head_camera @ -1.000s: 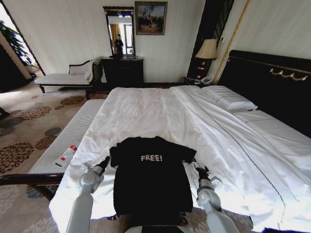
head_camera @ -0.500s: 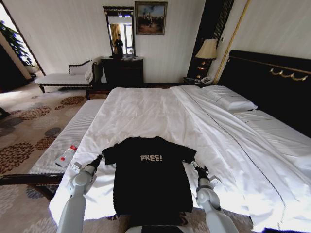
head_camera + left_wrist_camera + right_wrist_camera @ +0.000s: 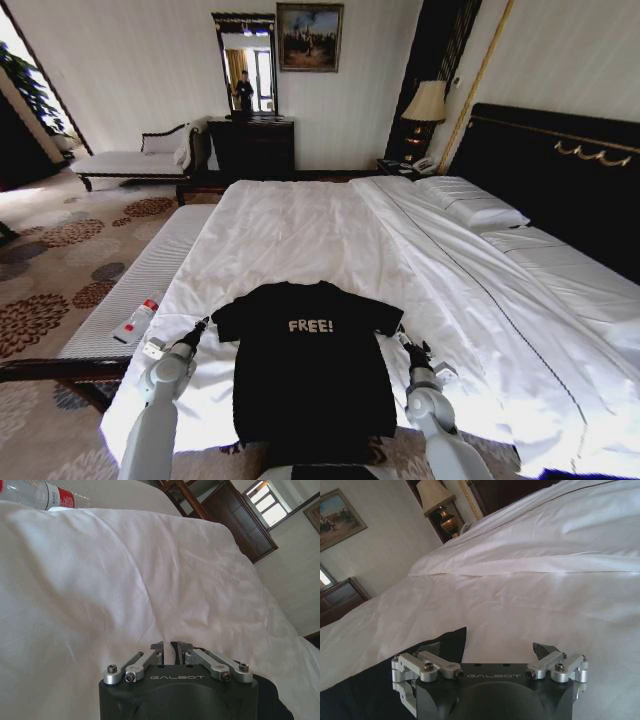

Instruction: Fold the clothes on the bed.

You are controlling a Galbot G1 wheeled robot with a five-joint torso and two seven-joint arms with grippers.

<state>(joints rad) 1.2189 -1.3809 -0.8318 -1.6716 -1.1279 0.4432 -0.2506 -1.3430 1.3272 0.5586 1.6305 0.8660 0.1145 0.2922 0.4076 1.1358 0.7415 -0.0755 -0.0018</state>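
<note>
The clothes are one black T-shirt point(image 3: 310, 370) with white "FREE!" lettering, lying flat and face up near the foot of the bed point(image 3: 300, 225). My left gripper point(image 3: 200, 327) is at the tip of the shirt's left sleeve; in the left wrist view its fingertips point(image 3: 169, 649) are slightly parted over the white sheet. At the right sleeve, my right gripper point(image 3: 408, 348) hovers open. In the right wrist view its fingers point(image 3: 485, 652) are spread wide, one over the black cloth point(image 3: 365, 695) and one over white sheet.
A plastic bottle point(image 3: 137, 318) with a red label lies on the striped bench point(image 3: 150, 265) to the left of the bed. Pillows point(image 3: 470, 205) and the dark headboard point(image 3: 560, 170) are at the right. A lamp point(image 3: 427, 102), a dresser point(image 3: 252, 145) and a chaise point(image 3: 130, 160) stand far back.
My left gripper has moved outward to the left, drawing the left sleeve out flat with it. The right gripper has hardly moved.
</note>
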